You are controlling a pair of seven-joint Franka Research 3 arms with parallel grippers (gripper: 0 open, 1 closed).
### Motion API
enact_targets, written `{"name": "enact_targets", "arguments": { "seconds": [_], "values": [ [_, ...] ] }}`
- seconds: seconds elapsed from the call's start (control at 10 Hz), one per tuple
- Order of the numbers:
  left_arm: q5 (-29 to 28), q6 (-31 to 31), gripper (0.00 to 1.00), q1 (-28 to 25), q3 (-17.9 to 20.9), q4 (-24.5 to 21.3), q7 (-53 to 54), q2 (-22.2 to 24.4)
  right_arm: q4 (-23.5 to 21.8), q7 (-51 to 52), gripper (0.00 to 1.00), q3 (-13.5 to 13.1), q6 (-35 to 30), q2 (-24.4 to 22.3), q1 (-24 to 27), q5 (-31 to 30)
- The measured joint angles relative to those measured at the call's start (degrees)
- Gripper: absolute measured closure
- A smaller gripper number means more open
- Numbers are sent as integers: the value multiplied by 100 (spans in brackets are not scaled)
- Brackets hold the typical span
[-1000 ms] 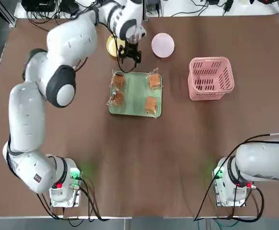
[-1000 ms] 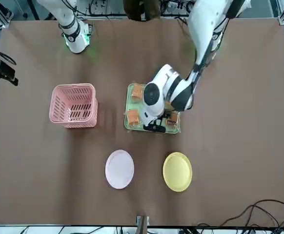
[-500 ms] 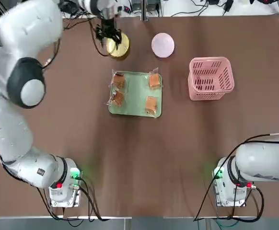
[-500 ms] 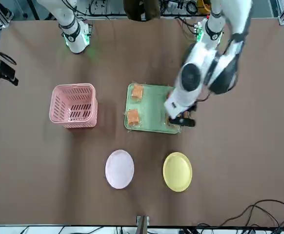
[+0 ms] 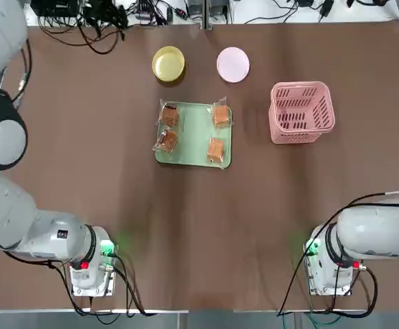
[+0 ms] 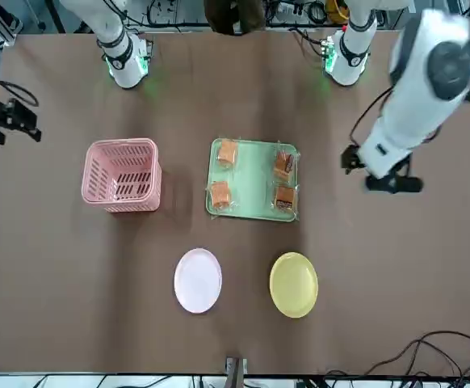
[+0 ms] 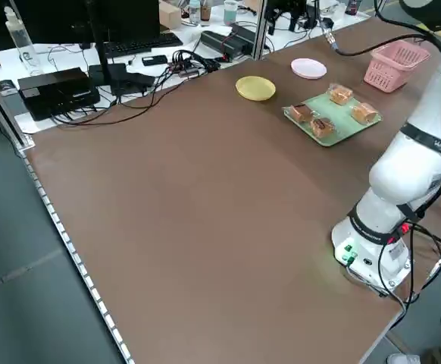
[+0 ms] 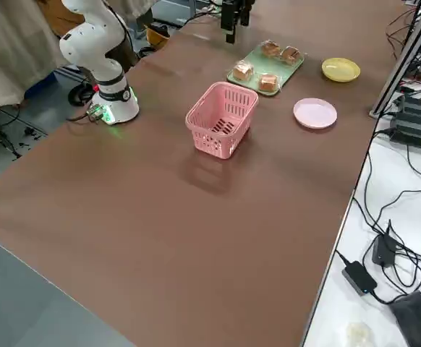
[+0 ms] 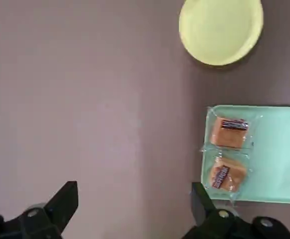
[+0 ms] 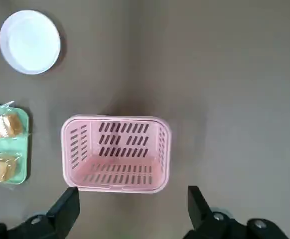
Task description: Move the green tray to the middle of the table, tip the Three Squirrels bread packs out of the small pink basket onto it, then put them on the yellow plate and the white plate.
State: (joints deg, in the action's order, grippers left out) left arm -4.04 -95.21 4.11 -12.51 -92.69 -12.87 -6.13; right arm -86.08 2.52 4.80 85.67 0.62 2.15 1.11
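Sitting mid-surface point(image 5: 117, 192), the green tray point(image 5: 194, 137) carries four bread packs point(image 5: 215, 149), two along each short side. To its right, the pink basket point(image 5: 301, 112) stands upright and well apart, with nothing inside. Farther back, the yellow plate point(image 5: 168, 64) and the white plate point(image 5: 233, 64) lie side by side, both bare. The left gripper point(image 6: 378, 171) hangs over bare surface off the tray's left side, its fingers spread wide and holding nothing. The right gripper point(image 10: 130, 209) hovers high on the basket's side, fingers wide apart too, gripping nothing.
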Motion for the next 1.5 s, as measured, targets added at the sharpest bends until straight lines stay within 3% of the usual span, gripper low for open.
{"name": "enact_targets", "arguments": {
  "seconds": [0.4, 0.6, 0.7, 1.0, 1.3, 1.5],
  "values": [
    [266, 308, 0, -449, 169, 224, 984, 468, -1037, -689, 7, 45, 1191, 81, -1015, 9],
    [524, 300, 0, -59, 1007, 197, 1407, 612, -1722, -1051, 10, 56, 1901, 121, -1486, 13],
    [538, 145, 0, 71, 1109, 86, 1411, 558, -2107, -1302, 10, 58, 2378, 138, -1755, 36],
    [573, -1220, 0, 288, 711, -447, 770, -157, -3118, -2553, 10, 76, 3942, 437, -2804, 44],
    [494, -2456, 0, 442, 212, -892, 45, -948, -3161, -3051, 9, 69, 4868, 1132, -3223, 44],
    [273, -3259, 0, 878, 148, -1350, -5, -1252, -3041, -3248, 8, 66, 5084, 1393, -3313, 44]
  ]
}}
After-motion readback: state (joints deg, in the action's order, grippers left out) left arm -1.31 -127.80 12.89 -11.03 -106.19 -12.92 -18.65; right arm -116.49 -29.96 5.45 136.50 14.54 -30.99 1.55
